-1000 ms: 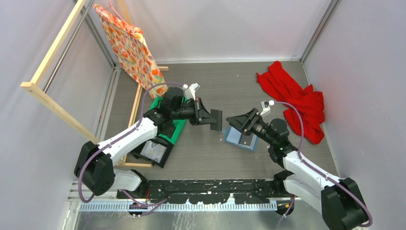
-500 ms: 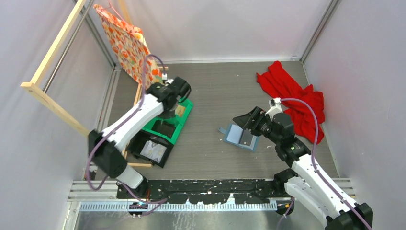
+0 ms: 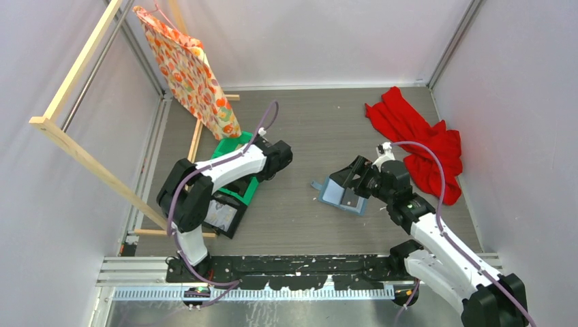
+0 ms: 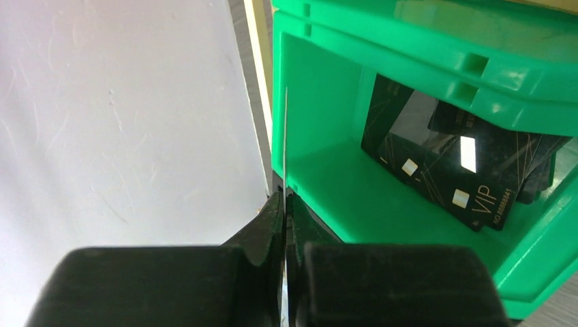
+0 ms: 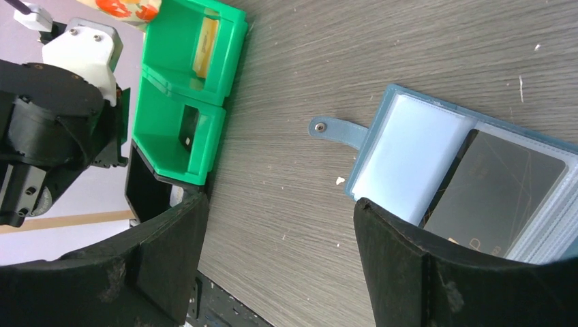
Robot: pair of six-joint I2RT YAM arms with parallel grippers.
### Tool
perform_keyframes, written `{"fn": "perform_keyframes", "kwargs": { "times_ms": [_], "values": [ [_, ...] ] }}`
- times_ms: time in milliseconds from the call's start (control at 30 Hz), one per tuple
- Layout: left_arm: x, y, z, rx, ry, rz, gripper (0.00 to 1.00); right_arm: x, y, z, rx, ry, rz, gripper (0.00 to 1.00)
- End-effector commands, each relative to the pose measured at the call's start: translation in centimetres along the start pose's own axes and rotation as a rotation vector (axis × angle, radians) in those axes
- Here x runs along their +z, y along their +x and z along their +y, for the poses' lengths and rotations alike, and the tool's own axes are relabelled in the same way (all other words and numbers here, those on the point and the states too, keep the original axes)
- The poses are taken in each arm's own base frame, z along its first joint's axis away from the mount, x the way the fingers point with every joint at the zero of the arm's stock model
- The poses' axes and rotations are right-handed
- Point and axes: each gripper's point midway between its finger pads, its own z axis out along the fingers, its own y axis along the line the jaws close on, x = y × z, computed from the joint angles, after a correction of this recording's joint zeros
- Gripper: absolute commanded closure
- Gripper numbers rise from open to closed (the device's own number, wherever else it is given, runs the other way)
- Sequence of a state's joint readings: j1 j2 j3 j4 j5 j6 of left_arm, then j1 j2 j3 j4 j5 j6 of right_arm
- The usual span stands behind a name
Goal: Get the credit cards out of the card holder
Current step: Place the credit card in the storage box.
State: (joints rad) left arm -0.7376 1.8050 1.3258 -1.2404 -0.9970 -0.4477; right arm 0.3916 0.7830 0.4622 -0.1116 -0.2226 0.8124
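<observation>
The blue-teal card holder [image 3: 335, 194] lies open on the table, tab to the left, and also shows in the right wrist view [image 5: 409, 163]. A dark credit card [image 5: 494, 194] sits in its clear sleeve. My right gripper [image 5: 279, 231] is open and empty well above the holder's left edge [image 3: 351, 181]. My left gripper [image 4: 286, 204] is shut on a thin credit card [image 4: 286, 136], seen edge-on, at the rim of the green bin [image 4: 327, 184]. Black credit cards [image 4: 443, 170] lie inside that bin. In the top view the left gripper [image 3: 264, 170] is mostly hidden under its wrist.
The green bin [image 3: 230, 146] stands left of centre with a black bin [image 3: 218, 214] in front of it. A red cloth [image 3: 416, 139] lies at the back right. A patterned bag [image 3: 187, 65] hangs on a wooden frame [image 3: 75, 75] at the left.
My left arm has swung from the table's centre over to the green bin, carrying the card. My right gripper has stayed open by the card holder, shifting only slightly.
</observation>
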Motion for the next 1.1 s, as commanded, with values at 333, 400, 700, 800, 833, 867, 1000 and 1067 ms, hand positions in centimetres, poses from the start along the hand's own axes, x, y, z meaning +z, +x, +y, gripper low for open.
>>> {"fn": "perform_keyframes", "kwargs": {
  "times_ms": [333,400,700,800,833,867,1000,1067],
  "values": [
    [2.1,-0.7,-3.0,0.021,0.036,-0.069,0.99,1.5,-0.2,1.1,0.02,-0.094,-0.025,0.18],
    [2.4,-0.4,-3.4,0.038,0.049,-0.038,0.98,1.3,-0.2,1.0,0.019,-0.093,-0.028,0.18],
    [2.9,0.3,-5.0,0.102,0.056,0.071,0.63,0.2,-0.3,0.7,0.019,-0.076,-0.054,0.18],
    [2.5,0.4,-4.8,0.093,0.074,0.083,0.55,-0.3,-0.3,0.6,0.018,-0.068,-0.064,0.17],
    [2.2,0.3,-4.7,0.085,0.088,0.084,0.53,-0.4,-0.1,0.3,0.019,-0.058,-0.059,0.17],
    [1.8,0.3,-4.6,0.076,0.111,0.084,0.53,-0.5,-0.1,0.3,0.017,-0.056,-0.059,0.17],
    [-0.4,0.0,-3.1,0.012,0.181,0.055,0.53,-0.7,-0.2,0.3,0.013,-0.05,-0.061,0.17],
    [-1.8,0.0,-2.4,-0.006,0.218,0.046,0.51,-0.8,-0.3,0.4,0.01,-0.048,-0.064,0.17]
  ]
}}
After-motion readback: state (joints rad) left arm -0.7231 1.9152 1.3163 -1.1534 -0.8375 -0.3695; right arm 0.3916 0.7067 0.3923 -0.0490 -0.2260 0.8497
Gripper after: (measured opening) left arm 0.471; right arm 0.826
